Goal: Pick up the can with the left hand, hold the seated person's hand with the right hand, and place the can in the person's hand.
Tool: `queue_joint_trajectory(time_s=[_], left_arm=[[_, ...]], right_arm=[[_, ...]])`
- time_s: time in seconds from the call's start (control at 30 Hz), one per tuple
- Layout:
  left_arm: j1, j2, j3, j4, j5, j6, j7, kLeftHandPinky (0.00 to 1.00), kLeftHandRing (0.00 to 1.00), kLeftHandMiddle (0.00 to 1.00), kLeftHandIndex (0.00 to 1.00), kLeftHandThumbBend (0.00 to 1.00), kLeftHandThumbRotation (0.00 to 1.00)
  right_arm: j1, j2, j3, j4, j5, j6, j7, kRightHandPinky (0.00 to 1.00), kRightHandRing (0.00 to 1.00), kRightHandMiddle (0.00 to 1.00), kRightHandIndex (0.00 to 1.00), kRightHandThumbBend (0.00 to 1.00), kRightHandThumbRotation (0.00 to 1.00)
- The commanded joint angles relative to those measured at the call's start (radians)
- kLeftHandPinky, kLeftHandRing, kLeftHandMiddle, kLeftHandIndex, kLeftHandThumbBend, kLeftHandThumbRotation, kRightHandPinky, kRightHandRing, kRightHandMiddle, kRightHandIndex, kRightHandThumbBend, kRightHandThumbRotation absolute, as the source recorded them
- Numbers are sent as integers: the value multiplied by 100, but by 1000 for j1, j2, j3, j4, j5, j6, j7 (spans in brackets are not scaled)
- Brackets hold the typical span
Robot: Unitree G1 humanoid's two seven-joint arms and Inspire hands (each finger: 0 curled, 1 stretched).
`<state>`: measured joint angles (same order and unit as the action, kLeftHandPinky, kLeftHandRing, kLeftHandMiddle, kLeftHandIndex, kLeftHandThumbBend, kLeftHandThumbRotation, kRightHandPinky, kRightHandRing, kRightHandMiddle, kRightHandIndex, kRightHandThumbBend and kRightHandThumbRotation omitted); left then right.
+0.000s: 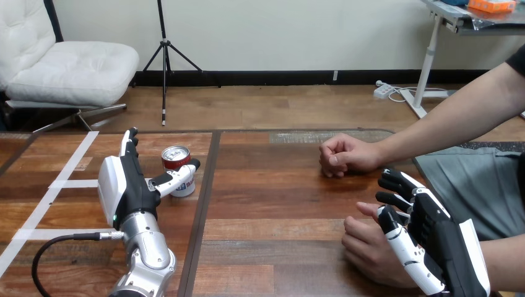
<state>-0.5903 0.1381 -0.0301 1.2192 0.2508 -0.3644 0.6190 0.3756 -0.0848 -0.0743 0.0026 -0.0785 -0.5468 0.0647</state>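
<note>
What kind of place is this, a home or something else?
Probably a robot test bench rather than a home: white tape lines mark off the wooden table, a single can stands by the robot's left hand, and a person's closed hand rests further right.

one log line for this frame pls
left hand: open, beside can | can: upright on table | right hand: open, above person's near hand, contact unclear

Bright, even light — soft shadows only, and a pale sheen far across the table [291, 137].
</note>
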Motion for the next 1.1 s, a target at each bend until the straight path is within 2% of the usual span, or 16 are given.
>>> queue_joint_trajectory(time_s=[0.0, 0.13, 0.33, 0.43, 0.73, 1.07], left_arm=[[-42, 9, -6, 4, 7, 3, -17, 78, 87, 90, 91, 85, 20], [-44, 7, 8, 5, -9, -4, -35, 78, 87, 90, 90, 85, 18], [-52, 8, 4, 7, -1, 5, -34, 76, 84, 88, 87, 84, 16], [-55, 6, 6, 5, -4, 5, -38, 74, 83, 86, 85, 83, 14], [-57, 5, 14, 3, -15, -16, -69, 73, 82, 85, 84, 80, 10], [-64, 3, 19, 1, -27, -13, -91, 72, 80, 84, 83, 79, 9]], right_arm=[[-42, -5, 9, -33, -2, -23, -6, 71, 80, 84, 83, 54, 64], [-39, -3, 11, -36, 7, -21, -2, 72, 81, 84, 83, 53, 64], [-36, -5, 7, -34, 7, -24, -5, 72, 81, 84, 83, 54, 63], [-33, -5, 4, -40, -12, -19, -16, 72, 81, 84, 83, 55, 64], [-29, -3, 6, -41, 15, -20, -4, 71, 80, 84, 83, 55, 64], [-19, -2, 7, -53, 4, -15, -10, 71, 80, 84, 83, 54, 63]])
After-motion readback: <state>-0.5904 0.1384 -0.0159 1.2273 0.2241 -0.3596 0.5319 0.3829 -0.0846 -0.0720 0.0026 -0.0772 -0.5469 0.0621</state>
